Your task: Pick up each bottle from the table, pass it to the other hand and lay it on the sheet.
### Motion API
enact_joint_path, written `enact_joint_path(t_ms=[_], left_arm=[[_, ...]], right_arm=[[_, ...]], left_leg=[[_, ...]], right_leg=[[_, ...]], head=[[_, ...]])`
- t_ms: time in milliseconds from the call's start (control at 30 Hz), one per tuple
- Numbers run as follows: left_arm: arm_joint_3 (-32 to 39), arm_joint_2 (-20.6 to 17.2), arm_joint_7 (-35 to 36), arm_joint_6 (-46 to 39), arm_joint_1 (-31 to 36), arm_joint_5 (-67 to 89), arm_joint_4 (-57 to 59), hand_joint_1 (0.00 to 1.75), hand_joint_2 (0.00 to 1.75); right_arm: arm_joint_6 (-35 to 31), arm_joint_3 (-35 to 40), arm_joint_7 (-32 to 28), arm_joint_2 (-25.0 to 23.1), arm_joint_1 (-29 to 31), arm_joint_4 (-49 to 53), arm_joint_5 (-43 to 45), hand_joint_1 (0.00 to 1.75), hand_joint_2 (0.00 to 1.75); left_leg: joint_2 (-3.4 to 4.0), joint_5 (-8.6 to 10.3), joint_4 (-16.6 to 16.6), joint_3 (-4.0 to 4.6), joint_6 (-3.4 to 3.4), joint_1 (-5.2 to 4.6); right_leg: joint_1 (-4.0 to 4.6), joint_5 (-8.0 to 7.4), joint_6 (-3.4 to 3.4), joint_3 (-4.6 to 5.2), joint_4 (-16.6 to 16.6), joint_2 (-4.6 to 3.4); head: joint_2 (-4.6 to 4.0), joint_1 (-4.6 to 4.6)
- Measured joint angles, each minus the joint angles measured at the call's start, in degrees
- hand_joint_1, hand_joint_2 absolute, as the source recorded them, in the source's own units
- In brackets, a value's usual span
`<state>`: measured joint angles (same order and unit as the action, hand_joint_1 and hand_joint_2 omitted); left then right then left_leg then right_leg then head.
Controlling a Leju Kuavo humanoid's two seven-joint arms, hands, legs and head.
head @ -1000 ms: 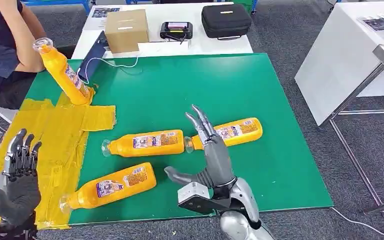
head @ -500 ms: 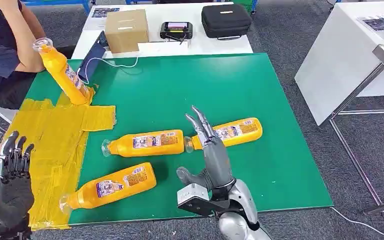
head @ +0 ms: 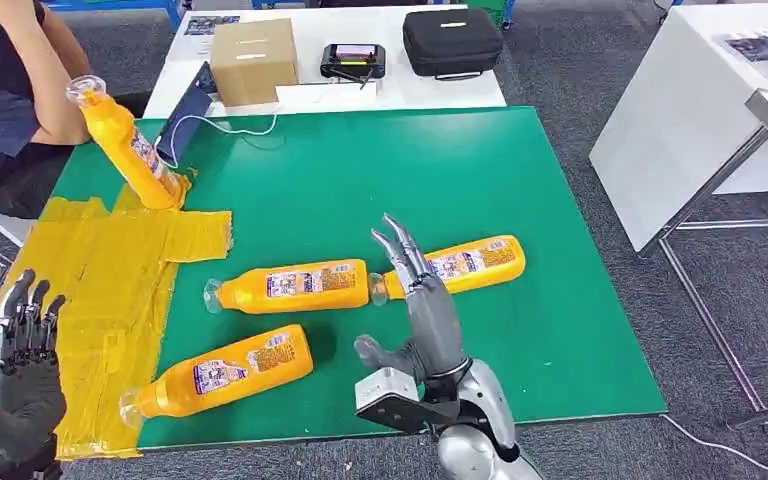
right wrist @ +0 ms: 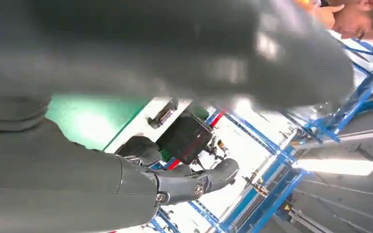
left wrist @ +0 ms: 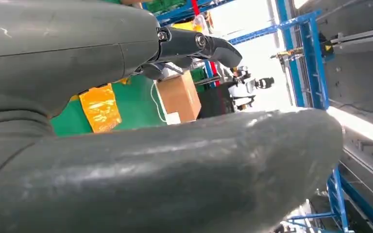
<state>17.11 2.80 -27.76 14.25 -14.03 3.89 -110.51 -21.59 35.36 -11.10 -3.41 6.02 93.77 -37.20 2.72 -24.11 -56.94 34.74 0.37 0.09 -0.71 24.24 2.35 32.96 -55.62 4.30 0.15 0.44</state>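
Three orange bottles lie on the green table (head: 560,200): one (head: 460,265) at centre right, one (head: 290,285) in the middle, one (head: 225,370) near the front with its neck over the yellow sheet (head: 90,280). A fourth orange bottle (head: 130,150) stands tilted at the sheet's far end, next to a seated person's arm (head: 50,80). My right hand (head: 420,300) hovers open, fingers stretched towards the gap between the middle and right bottles. My left hand (head: 20,370) is raised open over the sheet's near left corner, holding nothing.
Behind the green table a white table (head: 290,95) carries a cardboard box (head: 253,58), a black case (head: 452,40) and a small device (head: 352,60). Another white table (head: 700,110) stands to the right. A white cable (head: 225,128) lies near the far left.
My left hand has barely moved. My right thumb has drawn in a little; the right hand otherwise stays put. The bottles have not moved.
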Motion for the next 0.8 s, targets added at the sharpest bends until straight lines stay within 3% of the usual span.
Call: enact_joint_path(t_ms=[433,733,767,800], left_arm=[[0.15,0.79,-0.22,0.22,-0.09,0.17,0.0,0.0,0.0],[-5.37,1.29,2.9,-4.13,0.48,1.57,0.0,0.0,0.0],[-6.06,1.29,2.99,-4.46,0.55,1.64,-0.02,0.0,0.0],[-6.71,1.29,3.06,-4.7,0.72,1.64,-0.02,0.0,0.0]], right_arm=[[0.0,-0.02,0.0,0.22,-0.3,-0.37,-0.06,0.0,1.75],[-0.33,-2.29,0.35,3.82,-6.64,3.06,-2.01,0.0,1.75],[-0.17,-2.73,0.35,4.2,-7.06,3.45,-2.03,0.0,0.0],[0.02,-3.1,0.35,4.5,-7.49,3.91,-2.03,0.0,0.0]], left_leg=[[0.0,0.0,0.0,-0.01,0.0,0.0],[-0.03,-0.03,-0.01,0.02,0.01,-0.02],[0.01,-0.04,-0.01,0.01,0.01,-0.02],[0.04,-0.05,-0.01,0.01,0.01,-0.02]], right_leg=[[-0.01,0.0,0.0,0.03,0.01,0.0],[-0.03,0.0,0.01,0.04,0.03,0.03],[-0.03,-0.02,0.01,0.05,0.03,0.01],[-0.03,-0.02,0.02,0.05,0.03,-0.01]], head=[[0.0,0.0],[0.0,0.02],[0.0,0.0],[0.0,0.0]])
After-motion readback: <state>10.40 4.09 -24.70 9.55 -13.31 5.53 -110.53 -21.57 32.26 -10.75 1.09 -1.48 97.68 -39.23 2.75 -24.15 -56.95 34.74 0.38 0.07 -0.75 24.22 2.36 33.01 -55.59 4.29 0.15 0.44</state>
